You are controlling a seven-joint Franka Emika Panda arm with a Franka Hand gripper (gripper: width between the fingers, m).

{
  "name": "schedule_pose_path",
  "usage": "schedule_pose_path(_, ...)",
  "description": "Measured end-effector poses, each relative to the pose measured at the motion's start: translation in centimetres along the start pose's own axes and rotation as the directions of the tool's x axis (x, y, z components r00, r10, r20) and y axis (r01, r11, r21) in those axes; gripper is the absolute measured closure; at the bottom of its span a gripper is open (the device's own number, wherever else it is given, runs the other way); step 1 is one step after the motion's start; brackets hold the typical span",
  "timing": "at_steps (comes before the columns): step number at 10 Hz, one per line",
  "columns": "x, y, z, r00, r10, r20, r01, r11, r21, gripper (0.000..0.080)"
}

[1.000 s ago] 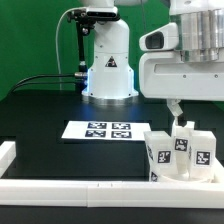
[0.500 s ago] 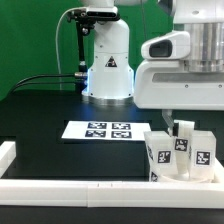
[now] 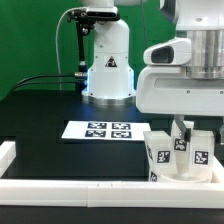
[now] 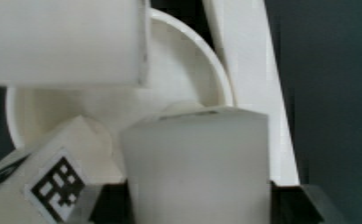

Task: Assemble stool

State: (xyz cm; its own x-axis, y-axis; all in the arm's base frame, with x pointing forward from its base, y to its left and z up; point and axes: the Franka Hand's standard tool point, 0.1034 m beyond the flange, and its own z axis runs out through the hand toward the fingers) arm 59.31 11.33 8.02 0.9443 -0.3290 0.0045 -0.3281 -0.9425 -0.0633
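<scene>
Black table (image 3: 40, 110) carries the stool legs (image 3: 160, 155) at the exterior view's right; the gripper (image 3: 183, 130) is already closing around one leg (image 4: 192, 165)

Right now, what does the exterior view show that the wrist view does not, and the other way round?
Only the exterior view shows the marker board, the robot base and the white rail in front. Only the wrist view shows, from close up, one leg between the fingers and the curved edge of the seat. Both show the tagged white legs and the black table.
</scene>
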Motion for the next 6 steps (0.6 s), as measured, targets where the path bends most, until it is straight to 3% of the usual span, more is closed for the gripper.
schedule_pose_path(2, -0.1, -0.2, 0.0, 0.985, 0.173, 0.004, -0.173, 0.985, 0.001, 0.0462)
schedule_pose_path(4, -0.4, -0.8, -0.2, 0.905, 0.425, 0.016, -0.425, 0.905, -0.004, 0.0462)
schedule_pose_path(5, -0.4, -1.0, -0.2, 0.822, 0.569, 0.017, -0.569, 0.822, 0.000, 0.0462)
schedule_pose_path(6, -0.3, -1.1, -0.1, 0.683, 0.730, 0.027, -0.730, 0.683, 0.026, 0.0462)
